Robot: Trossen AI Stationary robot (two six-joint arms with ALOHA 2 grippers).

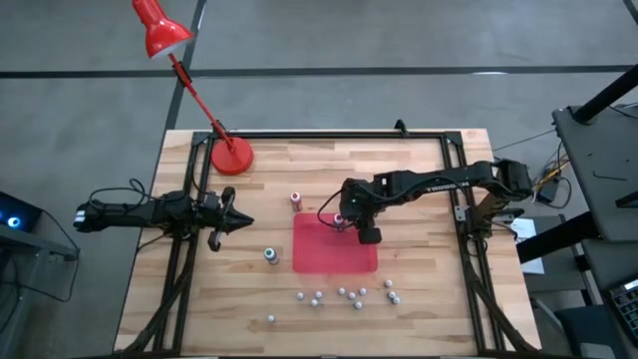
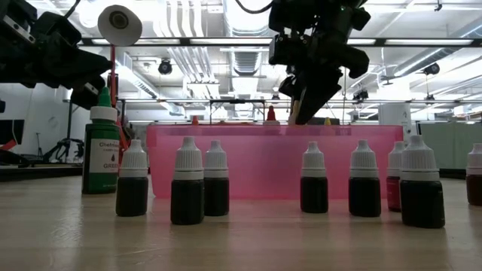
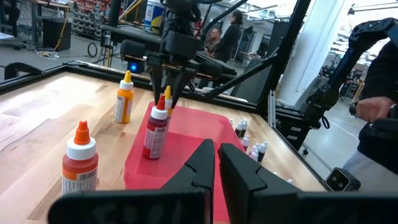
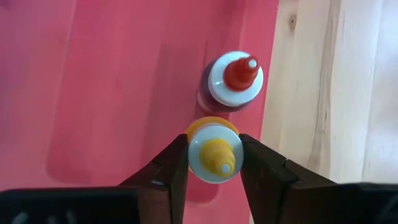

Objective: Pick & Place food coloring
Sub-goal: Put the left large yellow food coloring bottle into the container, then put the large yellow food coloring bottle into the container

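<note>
**Right hand grasping yellow bottle over red tray**

The right hand (image 4: 214, 163) sits above the far edge of the red tray (image 1: 334, 249), its two fingers (image 4: 171, 168) pressed against either side of a yellow-capped bottle (image 4: 214, 155). The bottle stands upright in or just above the tray; contact with the tray surface cannot be confirmed. Touching or just beside it stands a red-capped bottle (image 4: 234, 79), upright in the tray, near the tray's edge where the wood begins.

In the left wrist view, the right hand (image 3: 166, 99) reaches down from above onto the yellow bottle, directly behind the red-capped one (image 3: 155, 127).

Other food coloring bottles stand outside the tray on the desk (image 1: 419, 299): an orange-yellow bottle (image 3: 124, 98) beside the tray's far corner, an orange-capped bottle (image 3: 79, 160) nearer the left arm, and a green bottle (image 2: 100, 150) upright to the left of the tray in the low view.

A loose row of small dark dropper bottles with white caps (image 2: 188, 184) stands on the desk along the near side of the tray.

The left hand (image 1: 237, 221) is clenched and empty, hovering at the desk's left side, well apart from the tray. A red desk lamp (image 1: 231, 155) stands at the far left corner.
</note>
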